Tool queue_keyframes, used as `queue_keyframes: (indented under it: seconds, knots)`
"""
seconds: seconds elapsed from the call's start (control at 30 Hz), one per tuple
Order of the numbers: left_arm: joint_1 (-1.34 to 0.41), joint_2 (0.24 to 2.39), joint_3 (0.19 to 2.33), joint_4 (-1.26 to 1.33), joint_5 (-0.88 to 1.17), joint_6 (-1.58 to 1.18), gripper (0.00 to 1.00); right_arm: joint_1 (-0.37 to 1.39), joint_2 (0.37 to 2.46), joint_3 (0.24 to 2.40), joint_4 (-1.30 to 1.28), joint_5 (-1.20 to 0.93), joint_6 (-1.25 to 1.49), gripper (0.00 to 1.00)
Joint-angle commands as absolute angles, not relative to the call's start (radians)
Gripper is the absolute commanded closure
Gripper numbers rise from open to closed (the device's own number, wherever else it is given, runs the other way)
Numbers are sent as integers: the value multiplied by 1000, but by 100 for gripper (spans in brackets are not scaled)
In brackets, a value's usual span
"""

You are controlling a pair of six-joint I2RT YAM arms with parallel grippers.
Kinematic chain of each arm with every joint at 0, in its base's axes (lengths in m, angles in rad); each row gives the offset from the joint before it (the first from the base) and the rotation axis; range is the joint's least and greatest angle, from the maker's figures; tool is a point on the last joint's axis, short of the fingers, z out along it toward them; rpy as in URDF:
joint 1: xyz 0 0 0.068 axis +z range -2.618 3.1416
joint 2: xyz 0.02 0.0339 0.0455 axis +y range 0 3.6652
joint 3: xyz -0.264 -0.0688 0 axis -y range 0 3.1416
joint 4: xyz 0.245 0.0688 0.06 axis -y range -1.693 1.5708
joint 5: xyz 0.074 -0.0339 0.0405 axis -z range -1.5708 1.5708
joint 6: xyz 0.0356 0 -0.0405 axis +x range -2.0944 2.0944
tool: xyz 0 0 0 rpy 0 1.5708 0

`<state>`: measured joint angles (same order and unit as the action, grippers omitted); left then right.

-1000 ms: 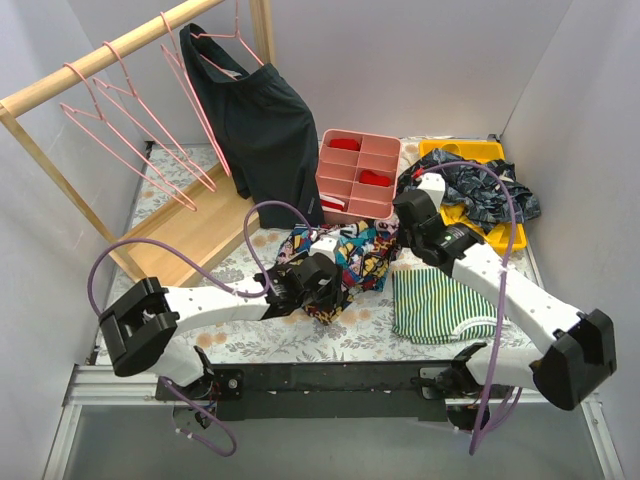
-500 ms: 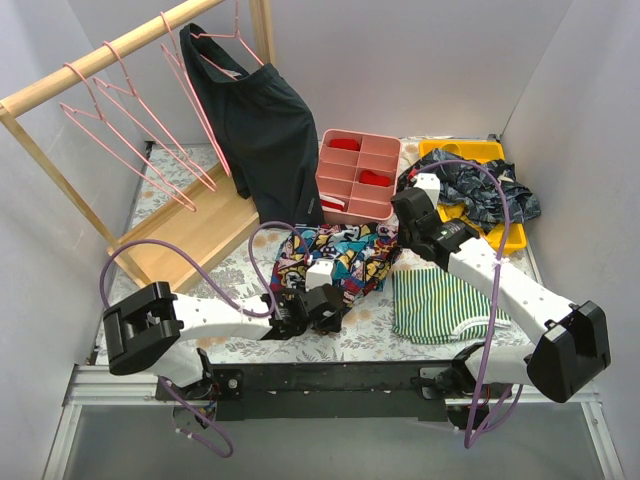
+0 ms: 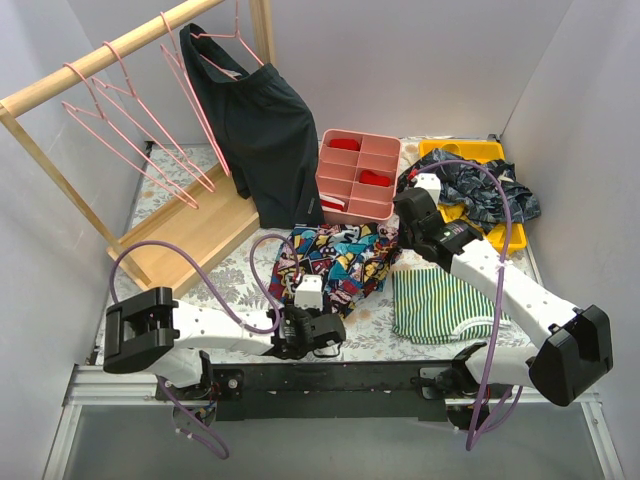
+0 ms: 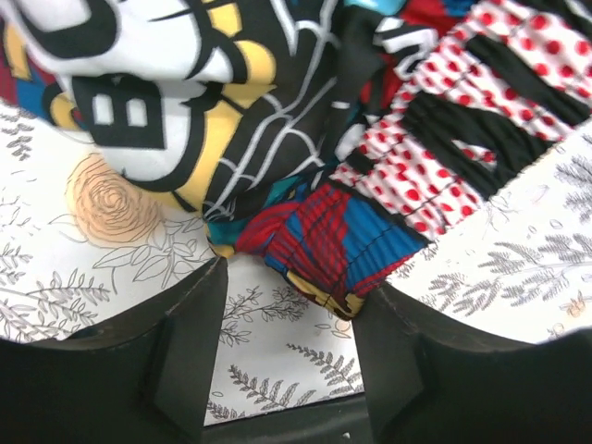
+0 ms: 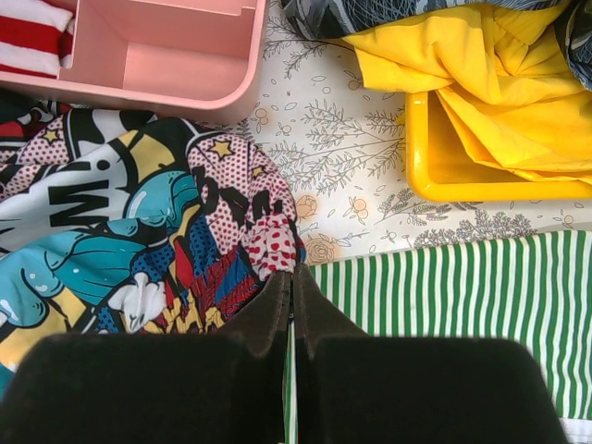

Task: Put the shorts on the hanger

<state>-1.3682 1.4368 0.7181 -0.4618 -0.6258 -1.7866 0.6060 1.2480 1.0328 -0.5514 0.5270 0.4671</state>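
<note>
Bright, even white light falls from above, and shadows are soft and short. In its wrist view the left gripper (image 4: 294,285) is near-black, featureless and slightly soft. It casts a faint shadow on the table (image 4: 277,347) between its fingers. The shorts (image 4: 277,139) just ahead are sharp. The right gripper (image 5: 291,276) is a dark, unlit mass against crisp, well-lit cloth. The top view stretches mildly toward its edges.

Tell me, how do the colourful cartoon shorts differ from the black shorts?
The comic-print shorts are bright red, blue and yellow; the black shorts are plain dark. The comic-print shorts lie rumpled on the table; the black shorts hang from a pink hanger on the wooden rail. Both are cloth shorts.
</note>
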Motion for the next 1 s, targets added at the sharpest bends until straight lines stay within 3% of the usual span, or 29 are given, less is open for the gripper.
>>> queue_keyframes:
  seconds: [0.0, 0.13, 0.23, 0.27, 0.33, 0.47, 0.63, 0.8, 0.97]
  knots:
    - [-1378, 1477, 770, -560, -727, -1908, 45, 598, 1218, 1068, -540, 537, 457, 99]
    - [-1353, 1502, 785, -465, -804, -1895, 48, 598, 1206, 1072, -548, 537, 454, 99]
    - [-1321, 1543, 825, -509, -874, -1919, 66, 598, 1193, 1084, -564, 540, 454, 99]
    - [-1321, 1543, 840, -538, -924, -1930, 81, 598, 1187, 1089, -571, 541, 453, 99]
    - [-1322, 1499, 886, -651, -959, -1939, 99, 598, 1164, 1104, -592, 549, 454, 99]
    - [-1331, 1318, 1113, -851, -1005, -1806, 100, 598, 1114, 1199, -640, 554, 446, 99]
    - [-1332, 1117, 1446, -828, -864, -1302, 100, 598, 1097, 1496, -672, 534, 410, 99]
    - [-1331, 1221, 1938, -997, -923, -1088, 100, 598, 1152, 1788, -701, 468, 379, 99]
    - [-1331, 1298, 2154, -1052, -894, -1005, 100, 598, 1242, 2027, -750, 456, 344, 99]
